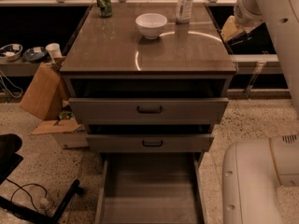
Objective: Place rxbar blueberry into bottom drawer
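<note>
Gripper [232, 31] being held beside the far right corner of the table [112, 50], its state not being revealed, bottom drawer [149, 192] being shown open.

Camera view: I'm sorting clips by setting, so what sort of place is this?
Probably an office break area or test lab: a grey drawer cabinet topped with a white bowl and green can, a cardboard box on speckled floor. The pincer hangs beside the cabinet's right edge.

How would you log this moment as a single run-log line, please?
hand: off right edge of countertop | bottom drawer: pulled out, floor bare | rxbar blueberry: not visible | on top: bowl, can, bottle
</note>
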